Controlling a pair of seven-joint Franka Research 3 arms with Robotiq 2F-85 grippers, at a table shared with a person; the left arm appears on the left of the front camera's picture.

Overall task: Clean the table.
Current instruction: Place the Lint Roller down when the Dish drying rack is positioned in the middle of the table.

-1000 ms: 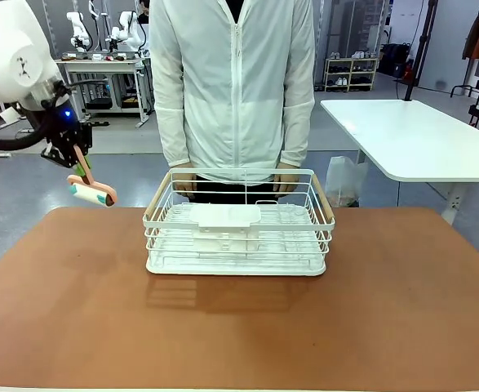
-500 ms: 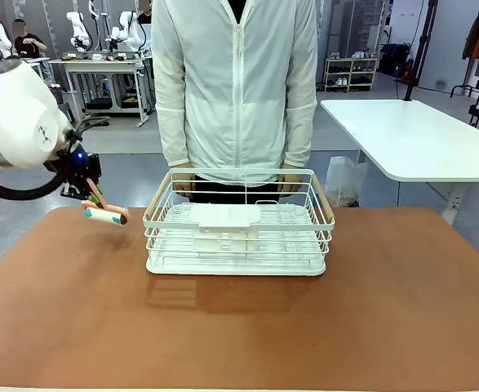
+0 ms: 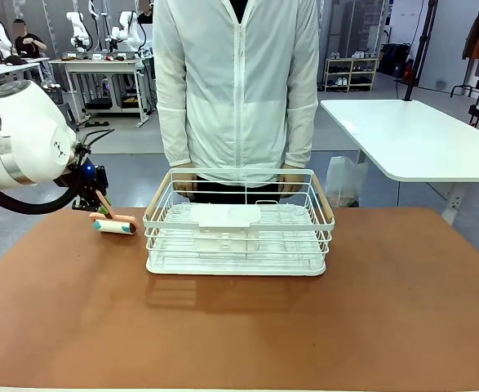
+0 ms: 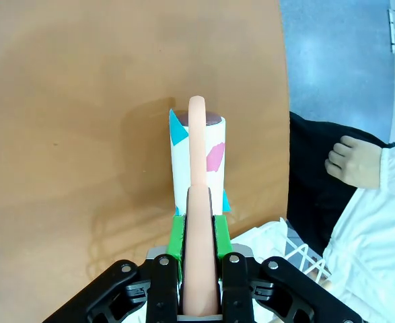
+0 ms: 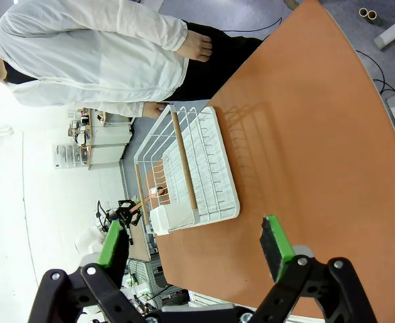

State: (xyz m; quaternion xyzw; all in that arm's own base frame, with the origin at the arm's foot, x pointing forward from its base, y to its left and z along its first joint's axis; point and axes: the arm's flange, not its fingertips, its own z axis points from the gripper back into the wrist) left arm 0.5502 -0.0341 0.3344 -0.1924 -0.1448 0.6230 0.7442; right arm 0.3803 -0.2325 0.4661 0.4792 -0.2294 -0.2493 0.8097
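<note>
Reddish-brown table [image 3: 239, 327], long axis left-right.

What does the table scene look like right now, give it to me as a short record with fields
table: reddish-brown top
left gripper: shut on the pink handle of a lint roller, low over the table's far left part
right gripper: open, holding nothing, above the table
dish rack: white wire, wooden side handles, near the far edge, a white caddy at its front
person: stands behind the rack, hand at side
</note>
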